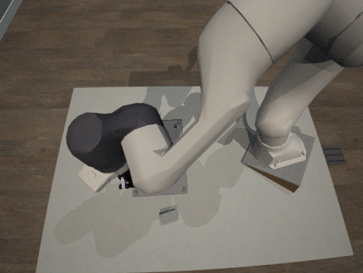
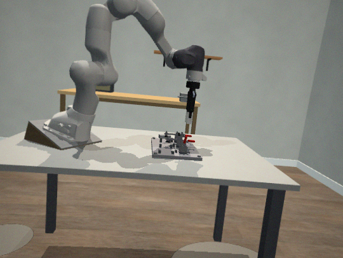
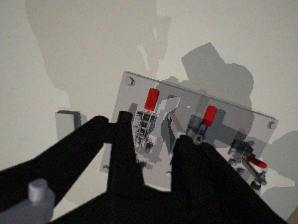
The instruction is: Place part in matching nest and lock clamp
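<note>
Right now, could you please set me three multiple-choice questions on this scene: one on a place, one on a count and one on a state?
1. Where does the loose grey part lie?
A. In a nest
B. Between the tool's fingers
C. On the table beside the fixture

2. How many red clamp handles does the wrist view show?
A. Three
B. One
C. Five

3. How does the tool stand?
A. Shut on the part
B. Above the fixture, fingers apart, holding nothing
C. Pressing a handle down

Answers:
1. C, since the part sits just off the plate's edge.
2. A, since three red grips show on the plate.
3. B, since the exterior view shows air beneath its tips and the fixture shows through the gap.
</note>
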You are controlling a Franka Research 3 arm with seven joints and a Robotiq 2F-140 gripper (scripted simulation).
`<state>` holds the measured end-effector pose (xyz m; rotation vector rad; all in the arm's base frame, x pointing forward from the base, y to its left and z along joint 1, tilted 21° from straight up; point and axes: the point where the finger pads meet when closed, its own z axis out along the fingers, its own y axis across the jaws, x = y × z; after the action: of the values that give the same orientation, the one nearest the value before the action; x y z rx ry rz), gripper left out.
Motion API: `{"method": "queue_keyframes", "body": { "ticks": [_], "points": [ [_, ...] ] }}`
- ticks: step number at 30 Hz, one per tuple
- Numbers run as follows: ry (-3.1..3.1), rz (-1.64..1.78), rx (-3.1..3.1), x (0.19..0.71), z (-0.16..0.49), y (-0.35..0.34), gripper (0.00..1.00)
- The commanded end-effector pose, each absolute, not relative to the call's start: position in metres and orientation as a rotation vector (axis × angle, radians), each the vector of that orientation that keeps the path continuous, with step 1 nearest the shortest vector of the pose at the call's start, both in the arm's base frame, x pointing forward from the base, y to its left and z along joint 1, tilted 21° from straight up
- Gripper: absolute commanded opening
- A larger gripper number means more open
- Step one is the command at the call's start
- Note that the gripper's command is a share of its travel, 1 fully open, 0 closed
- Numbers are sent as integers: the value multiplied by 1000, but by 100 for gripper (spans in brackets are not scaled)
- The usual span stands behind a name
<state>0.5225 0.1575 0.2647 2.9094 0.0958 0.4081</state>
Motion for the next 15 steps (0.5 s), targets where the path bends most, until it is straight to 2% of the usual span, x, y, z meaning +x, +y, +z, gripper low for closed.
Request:
{"method": "queue_keyframes", "body": {
  "ticks": [1,15],
  "points": [
    [73,442,2907,533,254,156,28],
    [73,442,2907,543,223,149,28]
  ]
}}
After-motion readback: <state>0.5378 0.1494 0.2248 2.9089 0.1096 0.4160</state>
